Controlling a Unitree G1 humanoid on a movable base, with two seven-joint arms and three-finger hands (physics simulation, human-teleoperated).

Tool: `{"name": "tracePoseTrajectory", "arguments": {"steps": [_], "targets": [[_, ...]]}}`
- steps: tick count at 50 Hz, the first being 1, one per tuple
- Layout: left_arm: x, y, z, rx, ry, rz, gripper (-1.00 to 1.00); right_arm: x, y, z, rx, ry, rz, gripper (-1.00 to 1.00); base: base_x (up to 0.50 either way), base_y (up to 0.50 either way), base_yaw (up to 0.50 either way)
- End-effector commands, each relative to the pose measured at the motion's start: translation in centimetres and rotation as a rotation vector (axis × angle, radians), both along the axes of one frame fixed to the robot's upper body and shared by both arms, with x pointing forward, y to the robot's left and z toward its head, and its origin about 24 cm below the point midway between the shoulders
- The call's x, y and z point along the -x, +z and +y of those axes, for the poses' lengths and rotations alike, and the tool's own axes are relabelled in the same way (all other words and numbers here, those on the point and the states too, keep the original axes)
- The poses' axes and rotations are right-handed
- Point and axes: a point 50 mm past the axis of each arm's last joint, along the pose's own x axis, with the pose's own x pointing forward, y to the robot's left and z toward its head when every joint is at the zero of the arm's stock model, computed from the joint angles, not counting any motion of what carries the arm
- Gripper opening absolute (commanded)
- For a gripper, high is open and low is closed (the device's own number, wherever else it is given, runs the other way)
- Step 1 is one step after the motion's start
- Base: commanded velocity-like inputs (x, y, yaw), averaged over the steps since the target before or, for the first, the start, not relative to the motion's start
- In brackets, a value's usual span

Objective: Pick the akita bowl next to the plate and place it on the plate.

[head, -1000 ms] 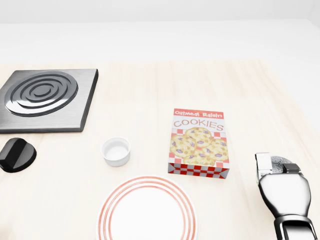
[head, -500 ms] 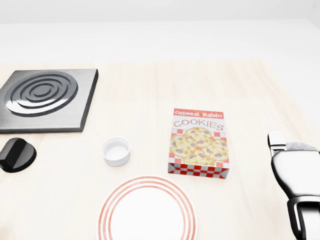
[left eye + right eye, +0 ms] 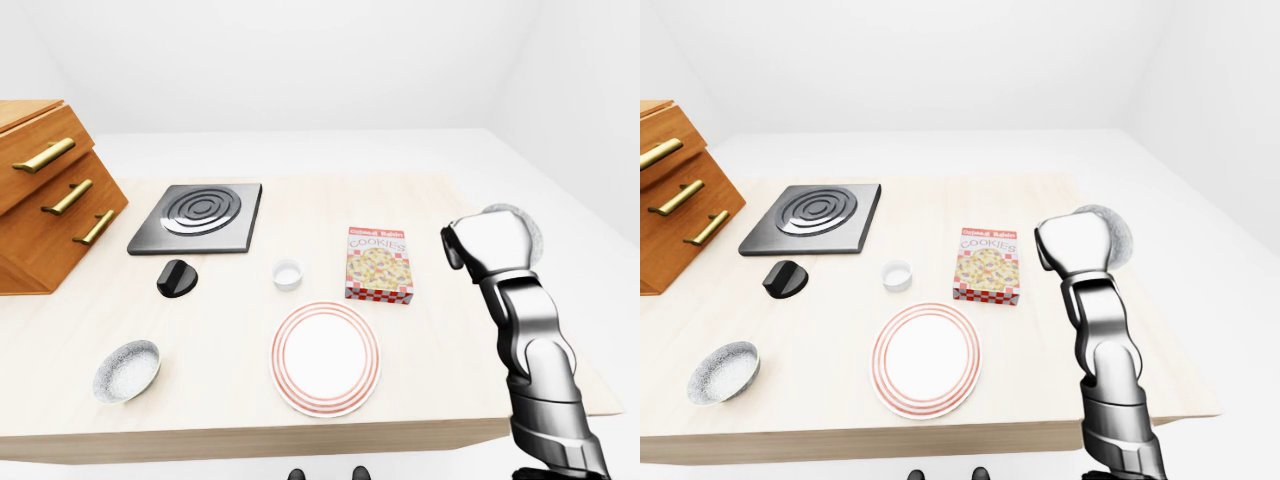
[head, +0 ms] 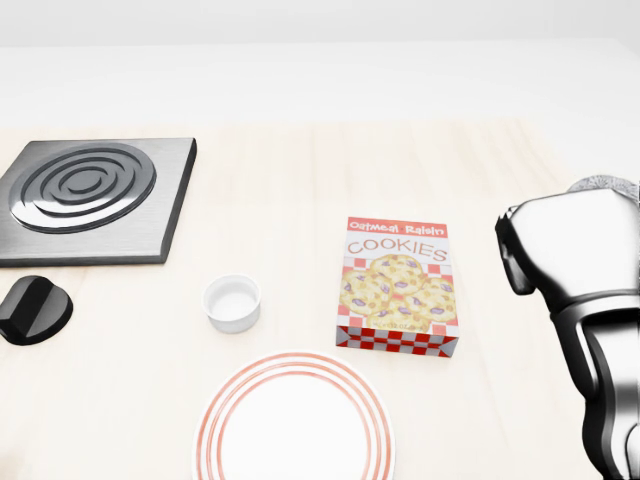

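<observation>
The right hand [image 3: 1077, 245] hangs raised above the table's [image 3: 450, 330] right side, right of the cookie box [image 3: 379, 264], its back toward the cameras. The akita bowl [image 3: 1118, 238] shows as a speckled grey rim behind it, off the table. The fingers are hidden, though probably closed on the bowl's rim, since nothing else holds it up. The plate [image 3: 281, 358] lies bare to the lower left; the carry wants a level bowl, a path clear of the box, and release only once low and centred

White plate [image 3: 326, 358] ringed in red; speckled grey bowl [image 3: 1122, 238]; red-and-white checked cookie box [image 3: 379, 265]; black knob [image 3: 177, 278].
</observation>
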Motion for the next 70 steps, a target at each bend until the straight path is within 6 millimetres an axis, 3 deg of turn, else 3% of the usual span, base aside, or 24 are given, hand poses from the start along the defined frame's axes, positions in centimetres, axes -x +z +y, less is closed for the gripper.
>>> {"name": "tracePoseTrajectory", "arguments": {"steps": [1, 15, 39, 60, 70], "targets": [[0.0, 0.0, 0.0, 0.000, -0.001, -0.001, 1.00, 0.0, 3.9, 1.9, 0.087, 0.015, -0.126, -1.00, 0.00, 0.00, 0.00], [0.0, -0.1, 0.0, 0.000, -0.003, -0.001, 1.00, 1.2, 8.8, 5.2, 0.062, 0.102, -0.237, -1.00, 0.00, 0.00, 0.00], [0.1, -0.2, 0.0, 0.001, -0.007, -0.002, 1.00, 2.1, 11.2, 9.7, 0.027, 0.230, -0.298, -1.00, 0.00, 0.00, 0.00], [0.0, -0.1, 0.0, 0.001, -0.009, -0.002, 1.00, 3.6, 9.5, 13.8, -0.026, 0.335, -0.276, -1.00, 0.00, 0.00, 0.00], [0.0, -0.2, 0.0, 0.002, -0.010, -0.003, 1.00, 3.9, 7.1, 15.6, -0.032, 0.374, -0.228, -1.00, 0.00, 0.00, 0.00]]}}
